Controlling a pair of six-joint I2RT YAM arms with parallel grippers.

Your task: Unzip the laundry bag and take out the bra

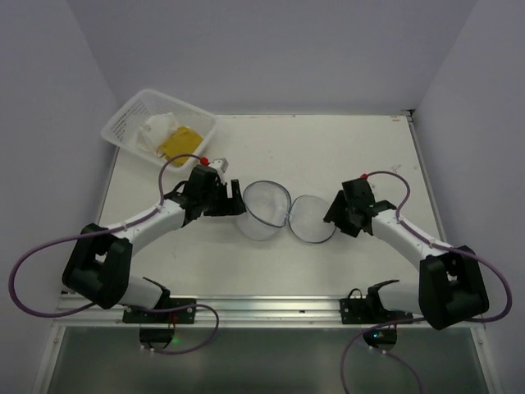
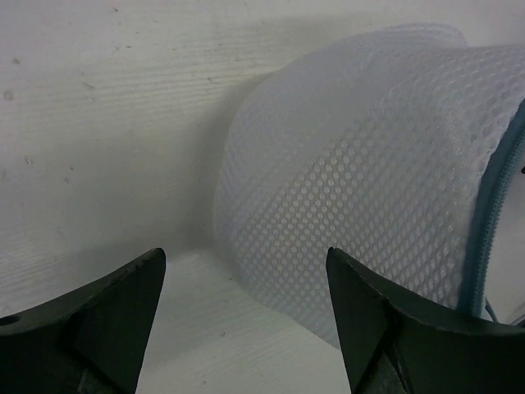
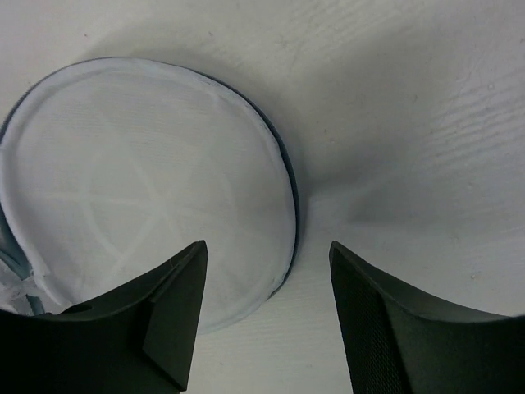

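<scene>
The laundry bag (image 1: 267, 215) lies unzipped near the middle of the counter (image 1: 353, 148), its two round, bowl-like halves of fine white honeycomb mesh joined along a blue-grey zipper rim. The left claw (image 1: 235, 202) gapes wide just beside one half, gripping nothing; the right claw (image 1: 335, 215) stands parted at the other's rim, empty

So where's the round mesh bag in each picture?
Top view: the bag lies mid-picture, open in two halves.
Left wrist: one domed half fills the right side.
Right wrist: one round half sits upper left.
Shared landmark: the bluish zipper rim along each half's edge.
</scene>
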